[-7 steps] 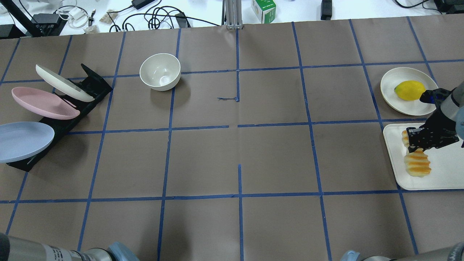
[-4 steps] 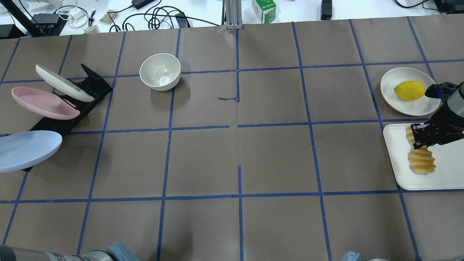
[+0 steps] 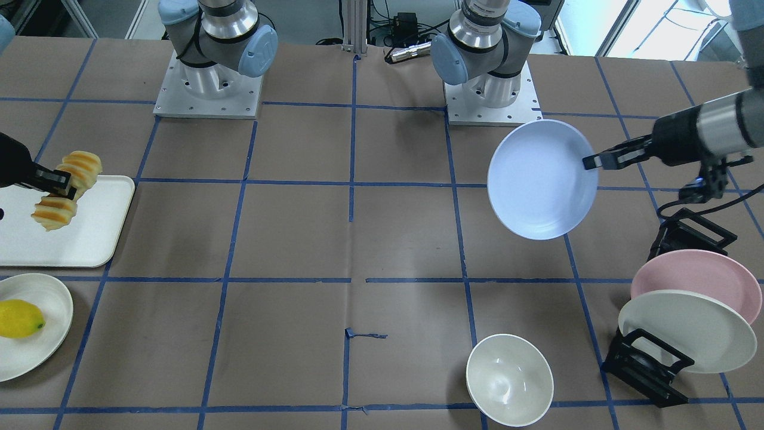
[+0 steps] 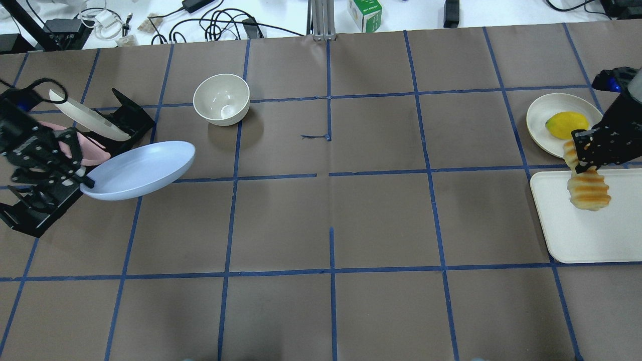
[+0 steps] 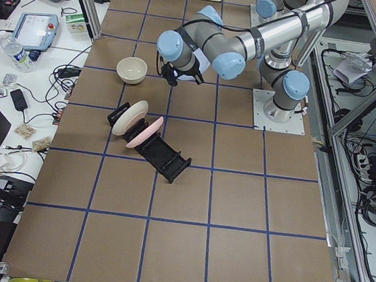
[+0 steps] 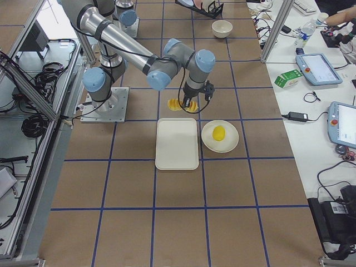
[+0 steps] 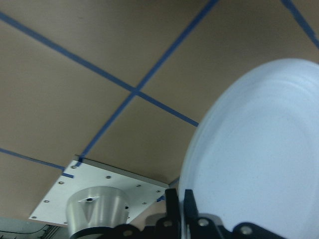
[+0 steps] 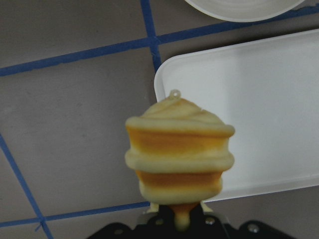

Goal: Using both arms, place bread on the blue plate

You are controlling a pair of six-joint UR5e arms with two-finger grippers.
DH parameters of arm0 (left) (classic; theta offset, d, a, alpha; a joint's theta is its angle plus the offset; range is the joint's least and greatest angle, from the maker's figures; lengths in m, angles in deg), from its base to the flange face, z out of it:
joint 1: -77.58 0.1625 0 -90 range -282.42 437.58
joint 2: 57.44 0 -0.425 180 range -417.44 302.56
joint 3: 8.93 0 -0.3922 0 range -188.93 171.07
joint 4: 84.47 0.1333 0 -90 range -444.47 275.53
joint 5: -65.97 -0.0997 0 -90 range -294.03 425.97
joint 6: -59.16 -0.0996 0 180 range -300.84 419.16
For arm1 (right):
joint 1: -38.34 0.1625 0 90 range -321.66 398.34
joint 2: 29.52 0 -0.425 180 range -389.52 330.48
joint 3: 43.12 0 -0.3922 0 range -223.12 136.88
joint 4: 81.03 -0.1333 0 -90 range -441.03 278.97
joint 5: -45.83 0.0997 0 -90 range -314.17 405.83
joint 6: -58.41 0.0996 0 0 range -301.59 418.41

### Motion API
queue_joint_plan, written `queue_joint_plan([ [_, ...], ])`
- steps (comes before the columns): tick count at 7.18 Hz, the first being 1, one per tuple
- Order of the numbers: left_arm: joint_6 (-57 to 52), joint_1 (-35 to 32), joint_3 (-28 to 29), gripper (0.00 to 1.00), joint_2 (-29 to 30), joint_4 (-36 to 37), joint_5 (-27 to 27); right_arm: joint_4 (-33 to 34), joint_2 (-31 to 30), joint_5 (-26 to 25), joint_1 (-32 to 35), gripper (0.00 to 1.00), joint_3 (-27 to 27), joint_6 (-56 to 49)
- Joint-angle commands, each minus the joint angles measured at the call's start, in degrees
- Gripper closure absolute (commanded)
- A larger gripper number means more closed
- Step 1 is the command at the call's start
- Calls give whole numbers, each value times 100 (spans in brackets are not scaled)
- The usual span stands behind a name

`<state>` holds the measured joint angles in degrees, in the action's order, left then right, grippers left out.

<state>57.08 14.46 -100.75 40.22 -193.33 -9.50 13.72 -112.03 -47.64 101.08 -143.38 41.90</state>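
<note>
With left jaws clamping the blue plate and right jaws pinching the bread, I judged levelling the plate mattered first.

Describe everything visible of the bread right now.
The bread is a small elongated loaf of orange-yellow ridged slices with pale edges, glossy like plastic, with a tiny loop on one end. The right gripper is shut across its middle, holding it raised over the edge of the white tray. Nothing else touches it.
</note>
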Motion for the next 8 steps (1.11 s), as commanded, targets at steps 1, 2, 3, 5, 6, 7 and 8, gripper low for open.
queue_joint_plan([
  [1,1081,-1434,-762,100,103,2101,995,-325,-298,213,396,100,182,436],
  [2,1956,-1883,-1446,100,182,3672,1000,-334,-414,372,606,100,182,560],
  [3,2418,-2340,-2097,100,366,5097,982,-326,-476,391,826,100,182,639],
  [5,2440,-2783,-2691,100,971,6671,938,-326,-476,784,1056,100,173,910],
  [6,2414,-2959,-2684,100,1183,6954,842,-326,-494,925,1091,100,173,930],
  [7,2448,-3004,-2675,100,1368,7244,746,-326,-511,936,1187,100,173,965],
  [8,2449,-3013,-2666,100,1500,7456,745,-291,-520,936,1371,100,208,1305],
])
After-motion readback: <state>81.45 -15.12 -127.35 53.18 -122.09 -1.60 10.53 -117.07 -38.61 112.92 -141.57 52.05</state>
